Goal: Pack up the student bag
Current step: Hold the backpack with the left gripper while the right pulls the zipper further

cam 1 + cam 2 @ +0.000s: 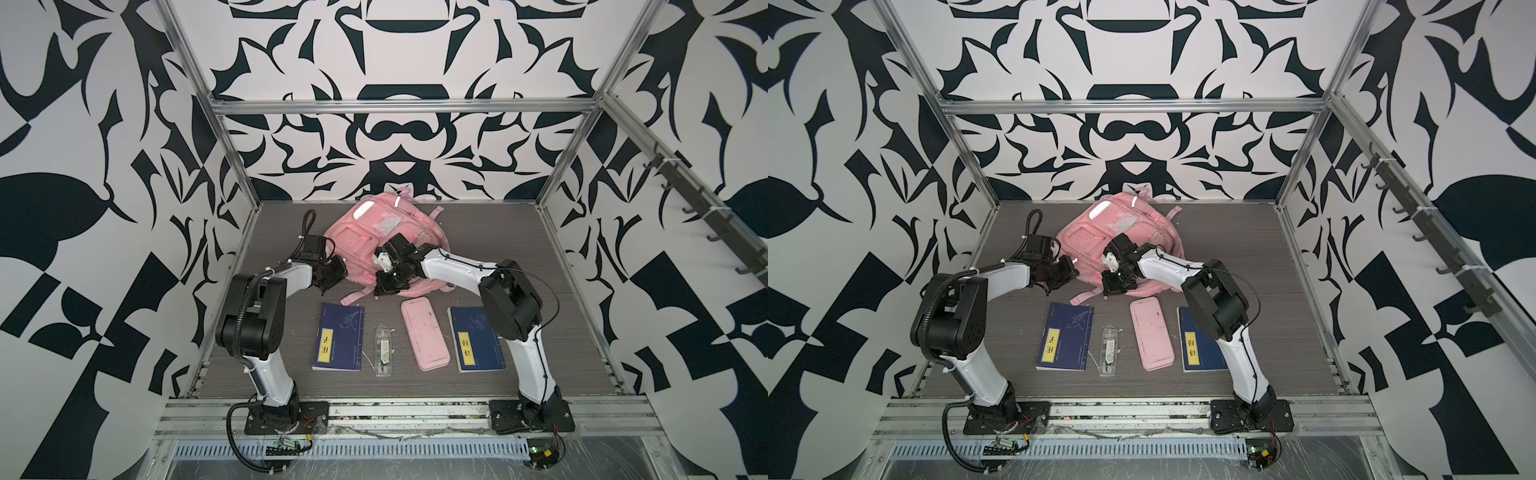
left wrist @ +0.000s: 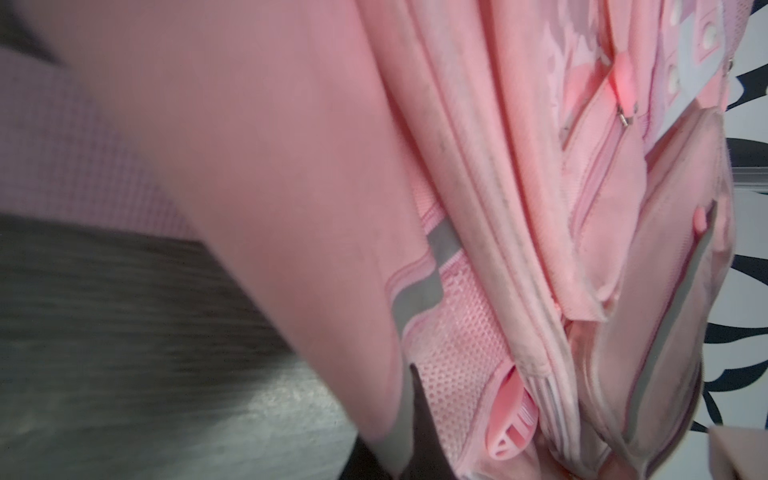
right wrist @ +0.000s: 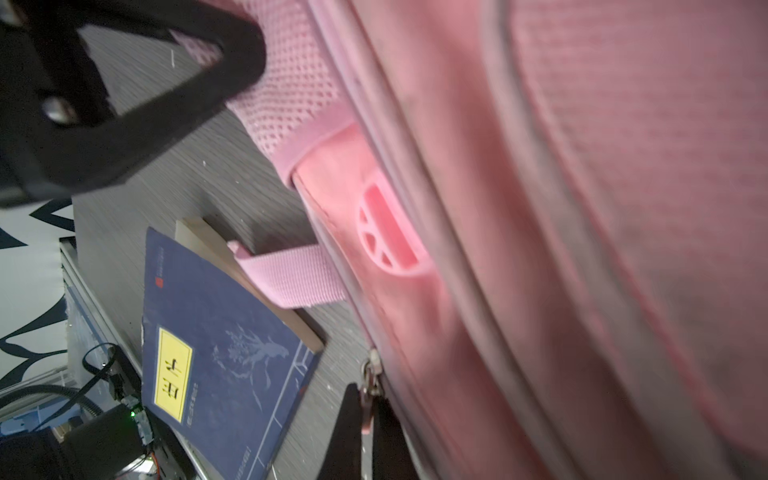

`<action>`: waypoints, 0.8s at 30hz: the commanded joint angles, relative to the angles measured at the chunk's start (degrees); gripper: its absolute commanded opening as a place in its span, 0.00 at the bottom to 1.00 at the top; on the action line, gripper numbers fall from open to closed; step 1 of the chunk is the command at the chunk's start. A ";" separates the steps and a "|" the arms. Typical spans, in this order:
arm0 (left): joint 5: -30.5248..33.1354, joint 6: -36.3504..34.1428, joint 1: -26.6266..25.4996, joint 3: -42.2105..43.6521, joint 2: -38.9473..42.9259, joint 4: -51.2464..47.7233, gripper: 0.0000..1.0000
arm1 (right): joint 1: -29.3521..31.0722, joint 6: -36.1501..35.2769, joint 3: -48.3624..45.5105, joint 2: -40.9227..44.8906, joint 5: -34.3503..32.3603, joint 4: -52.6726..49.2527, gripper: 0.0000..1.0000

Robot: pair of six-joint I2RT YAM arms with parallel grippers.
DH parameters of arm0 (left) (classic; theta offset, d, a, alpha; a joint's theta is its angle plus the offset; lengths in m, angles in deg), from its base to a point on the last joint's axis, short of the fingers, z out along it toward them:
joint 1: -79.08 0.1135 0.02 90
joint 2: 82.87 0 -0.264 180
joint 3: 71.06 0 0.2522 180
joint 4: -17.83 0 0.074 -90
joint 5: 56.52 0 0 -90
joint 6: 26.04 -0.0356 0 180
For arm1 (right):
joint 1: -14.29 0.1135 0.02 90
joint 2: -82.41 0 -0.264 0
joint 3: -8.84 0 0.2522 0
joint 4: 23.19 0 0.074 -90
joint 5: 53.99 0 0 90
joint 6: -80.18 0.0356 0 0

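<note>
Arms: your 2 arms, the left arm and the right arm, rise from the front rail with their elbows high and nearest the top camera. Both reach in toward the bag.
Table: you have a grey wood-grain table carrying everything.
Student bag: your pink student bag lies at the far middle of the table, front pockets up, between the 2 grippers.
Books: 2 blue books lie flat at the ends of the near row, the left book and the right book, each with a yellow label.
Pencil case: the flat pink pencil case sits just beside the right book.
Clear case: the small clear case lies between the left book and the pencil case.
Strap: a pink strap trails from the bag's near edge toward the left book.
Left gripper: your left gripper is clamped on the student bag's side by the mesh pocket, with fabric between its dark fingers.
Right gripper: your right gripper is pinched closed on the zipper pull at the bag's near edge.
</note>
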 commanded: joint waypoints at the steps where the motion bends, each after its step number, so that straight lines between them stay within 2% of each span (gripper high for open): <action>1: -0.87 1.08 -0.14 1.61 1.91 0.44 0.00 | 1.50 -0.60 7.29 -1.18 1.25 -0.93 0.00; 13: 0.02 3.22 1.11 5.57 3.96 2.79 0.00 | 2.21 2.43 25.59 -12.21 2.52 -3.92 0.00; 21: -1.07 7.73 2.46 9.96 5.25 8.01 0.00 | 1.69 2.07 31.67 -15.36 3.08 -5.70 0.00; 24: -2.83 10.21 2.21 10.36 3.63 11.30 0.00 | 2.04 2.25 33.34 -16.20 5.71 -6.05 0.00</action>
